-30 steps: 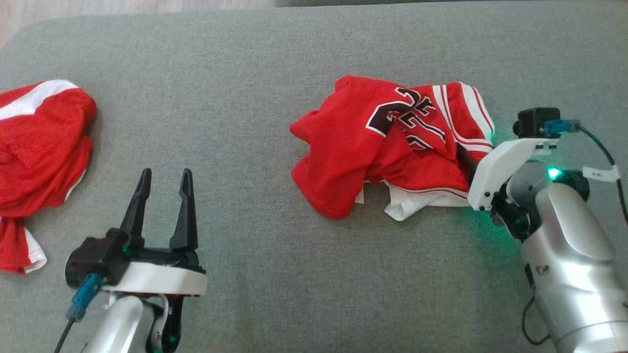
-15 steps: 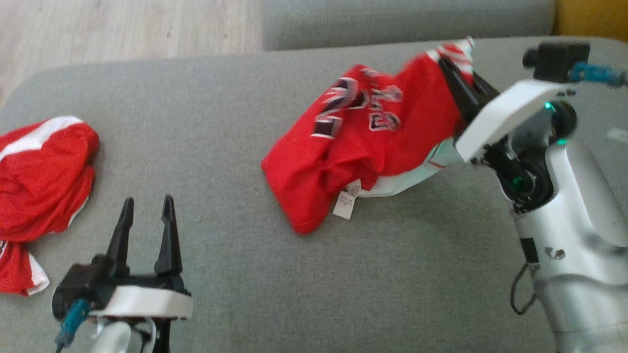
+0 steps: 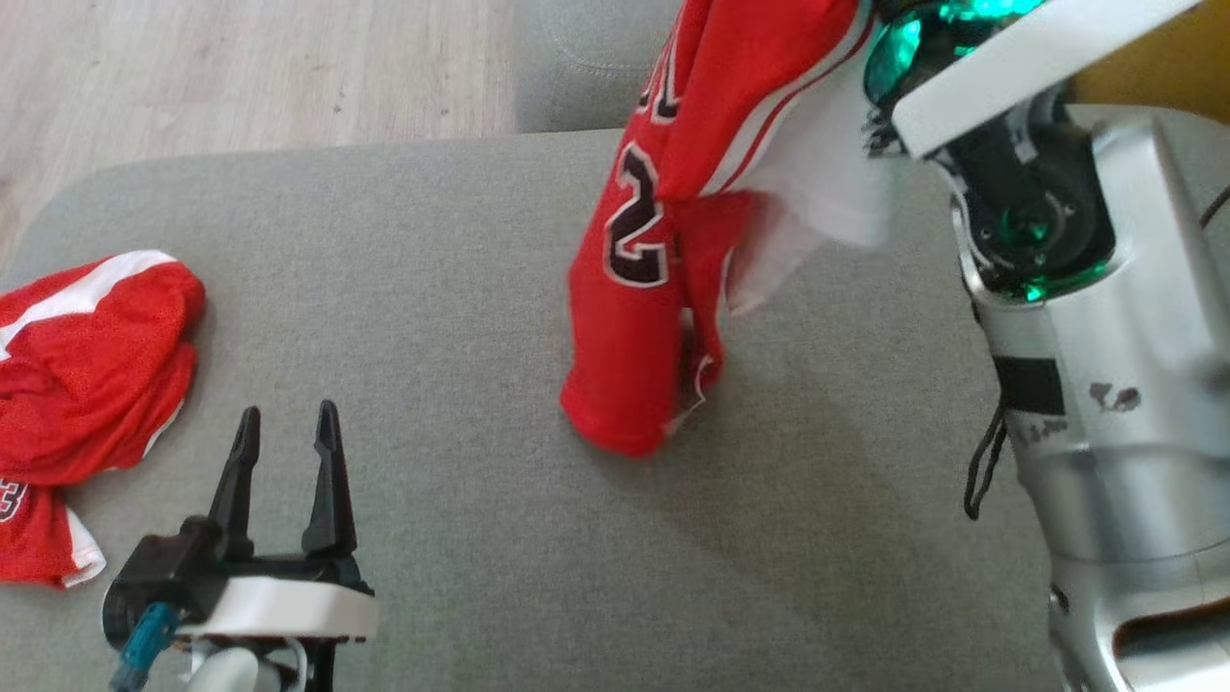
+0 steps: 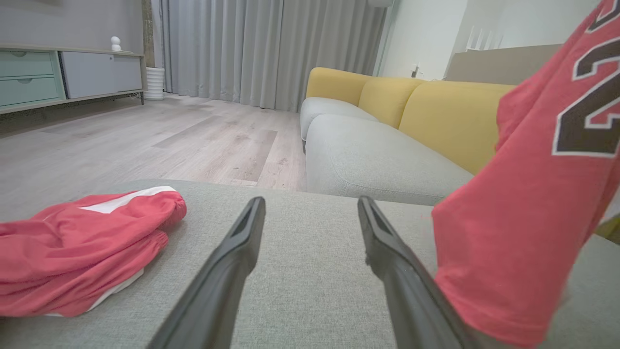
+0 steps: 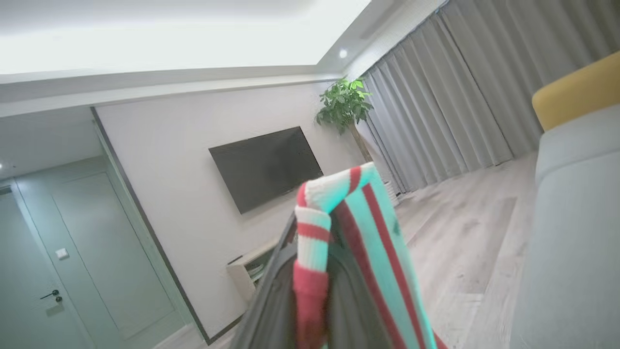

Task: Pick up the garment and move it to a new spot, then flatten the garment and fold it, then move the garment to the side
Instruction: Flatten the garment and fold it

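- Right claw [image 5: 319, 232] clenched on striped trim of jersey [image 3: 634, 317], which dangles above grey cushion's [image 3: 384, 288] middle; lifted clear, I reckon, for carrying.
- Left claw [image 3: 288, 413] released, empty, idle at cushion's near-left corner.

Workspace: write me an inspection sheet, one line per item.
Surface: gray cushion, smooth, no stains seen.
Job's things: red jersey hangs lifted by its striped trim; whether its lower end touches the cushion cannot be told.
Clutter: second red garment, crumpled at the cushion's left edge.
Grippers: right gripper shut on the trim; left gripper open, empty, low over the cushion.
Cables: blue-plug cable at the left wrist; black cable looped beside the right arm.
Surroundings: wooden floor, yellow sofa, gray curtains, wall television, potted plant.
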Motion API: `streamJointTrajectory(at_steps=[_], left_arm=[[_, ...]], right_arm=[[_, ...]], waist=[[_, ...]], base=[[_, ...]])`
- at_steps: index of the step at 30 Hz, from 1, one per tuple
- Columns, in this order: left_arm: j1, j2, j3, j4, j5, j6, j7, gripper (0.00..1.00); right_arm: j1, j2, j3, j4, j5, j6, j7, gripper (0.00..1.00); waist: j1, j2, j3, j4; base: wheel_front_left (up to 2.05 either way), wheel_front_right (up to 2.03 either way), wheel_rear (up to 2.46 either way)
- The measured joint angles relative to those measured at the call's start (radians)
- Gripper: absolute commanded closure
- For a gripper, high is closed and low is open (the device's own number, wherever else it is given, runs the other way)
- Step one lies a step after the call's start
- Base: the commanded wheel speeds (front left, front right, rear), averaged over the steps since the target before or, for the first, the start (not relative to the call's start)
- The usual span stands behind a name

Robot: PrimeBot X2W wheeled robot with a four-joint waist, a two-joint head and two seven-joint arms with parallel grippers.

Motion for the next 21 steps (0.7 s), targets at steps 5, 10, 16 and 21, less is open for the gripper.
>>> streamJointTrajectory(at_steps=[5, 10, 16, 21], left_arm=[[0.021, 0.0, 0.004, -0.001, 0.0, 0.0, 0.0, 0.0], [0.039, 0.0, 0.016, -0.003, 0.0, 0.001, -0.002, 0.0], [0.038, -0.002, 0.021, -0.016, 0.0, 0.001, -0.002, 0.0], [0.036, -0.005, 0.025, -0.022, 0.0, -0.002, -0.002, 0.0]], right_arm=[[0.032, 0.0, -0.061, 0.061, -0.094, 0.0, 0.024, 1.0], [0.244, 0.0, -0.178, 0.04, -0.247, 0.0, 0.154, 1.0], [0.445, 0.003, -0.24, -0.201, -0.25, 0.0, 0.296, 1.0], [0.582, 0.013, -0.287, -0.393, -0.149, 0.0, 0.317, 1.0]], waist=[[0.0001, 0.0, -0.007, -0.014], [0.0001, 0.0, -0.005, -0.042], [0.0001, 0.0, 0.009, -0.069], [0.0, 0.0, 0.03, -0.077]], base=[[0.0, 0.0, 0.0], [0.0, 0.0, 0.0], [0.0, 0.0, 0.0], [0.0, 0.0, 0.0]])
